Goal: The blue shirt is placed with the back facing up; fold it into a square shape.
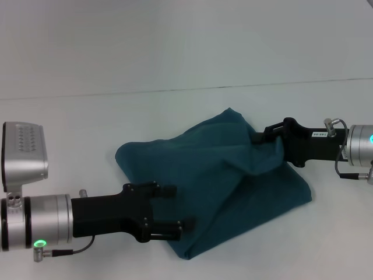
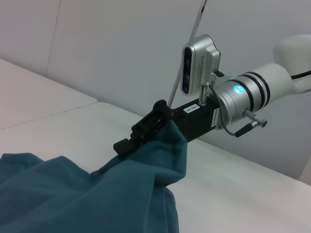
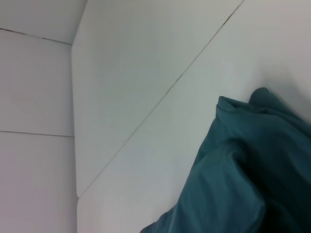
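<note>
The blue shirt (image 1: pixel 215 175) lies bunched and partly folded on the white table (image 1: pixel 175 58), its plain side showing. My right gripper (image 1: pixel 267 134) reaches in from the right and is closing on a fold of the shirt's far right part. The fold is lifted and drapes over the gripper's fingers. The left wrist view shows that right gripper (image 2: pixel 127 141) with the blue shirt (image 2: pixel 97 194) hanging from it. My left gripper (image 1: pixel 182 207) is open at the shirt's near left edge, its fingers spread just above the fabric. In the right wrist view the blue shirt (image 3: pixel 243 184) fills one corner.
A seam (image 1: pixel 175 89) runs across the white table behind the shirt. Bare tabletop surrounds the shirt on every side. The left arm's wrist camera housing (image 1: pixel 24 154) stands at the near left.
</note>
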